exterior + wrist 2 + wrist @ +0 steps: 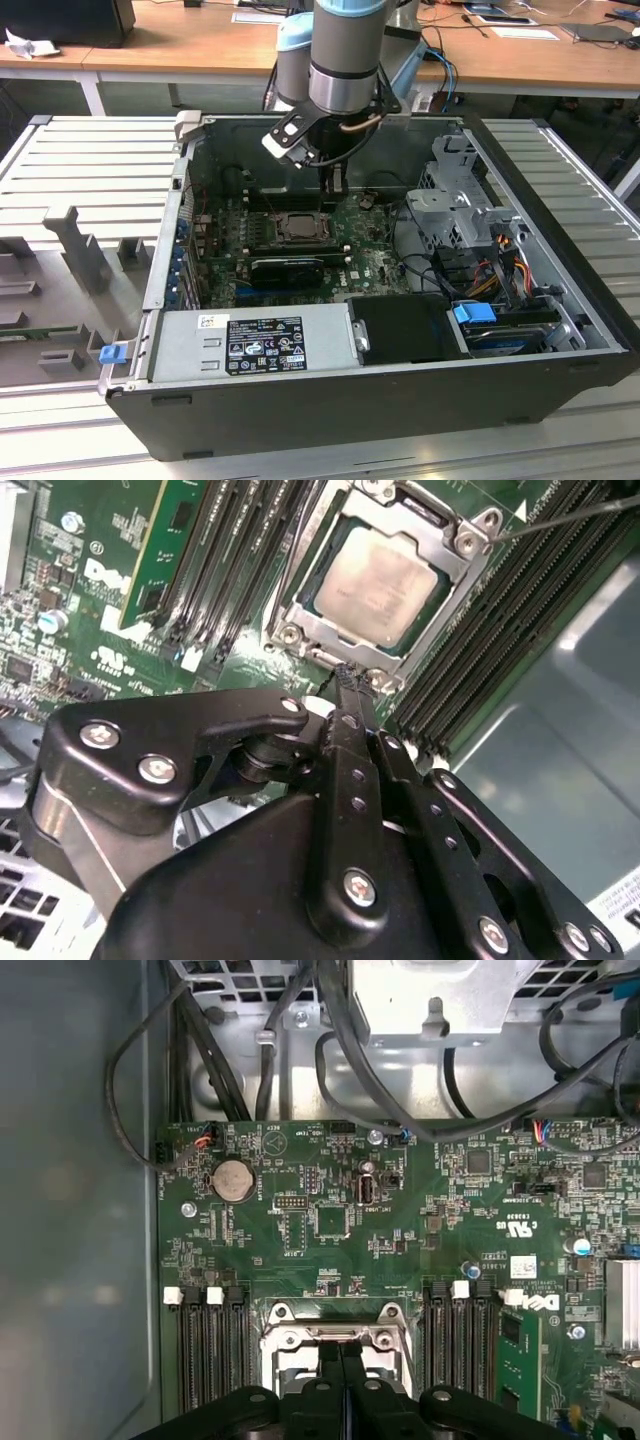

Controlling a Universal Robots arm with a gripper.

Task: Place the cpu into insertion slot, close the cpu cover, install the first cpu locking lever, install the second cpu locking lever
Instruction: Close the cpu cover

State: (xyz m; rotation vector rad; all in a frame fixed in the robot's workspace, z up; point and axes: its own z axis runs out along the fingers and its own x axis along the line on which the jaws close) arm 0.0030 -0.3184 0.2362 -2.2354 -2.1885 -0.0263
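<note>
Plainly found the cpu (380,575) seated beneath the lowered cpu cover (452,585), just beyond the gripper (346,672), fingers (348,742) pressed together at the cover's near edge.

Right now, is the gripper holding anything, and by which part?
Nothing is held. The gripper is shut, its tips at the edge of the cpu cover.

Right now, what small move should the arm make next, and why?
Probably a slight push down on the cover: the cpu already sits under it, the shut end effector tip is at its edge, and a lever rod looks unlatched.
</note>
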